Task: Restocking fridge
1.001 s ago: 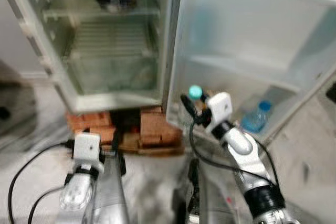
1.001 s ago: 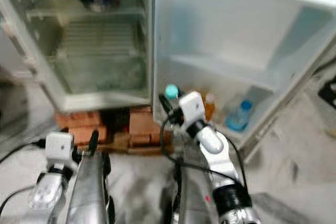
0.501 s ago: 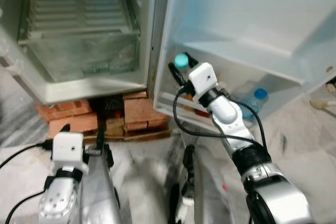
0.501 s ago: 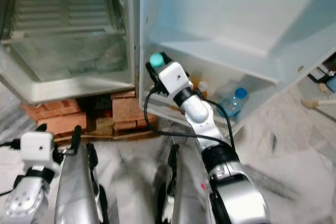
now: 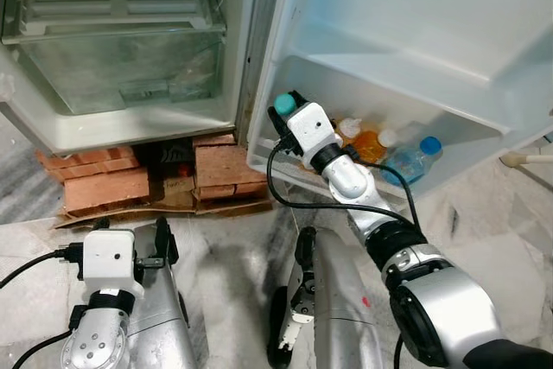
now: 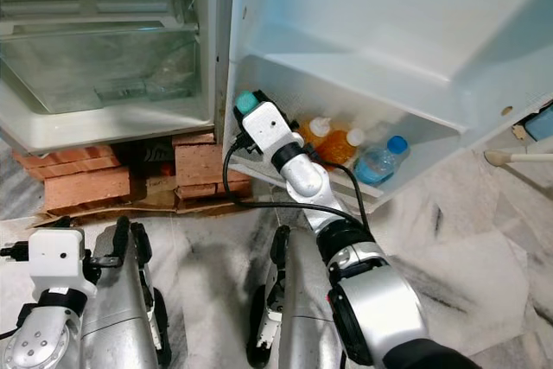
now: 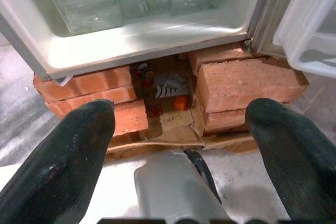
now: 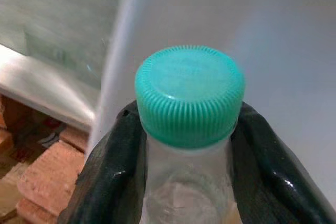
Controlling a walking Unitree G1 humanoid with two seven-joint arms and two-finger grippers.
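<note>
We're in a home kitchen: an open fridge (image 5: 130, 118) stands propped on red bricks (image 5: 86, 183) over a marbled tile floor (image 5: 233, 257), its door shelf (image 5: 363, 181) stocked with drink bottles (image 5: 406, 162).

A clear bottle with a teal ribbed cap (image 8: 189, 94) is held above the hinge-side end of the fridge door's bottom shelf (image 5: 285, 166), neck pinched between two black fingers (image 8: 113, 161). Along the same shelf stand two orange bottles with white caps (image 5: 363, 140); at the outer end leans a blue-capped water bottle (image 5: 410, 162)
</note>
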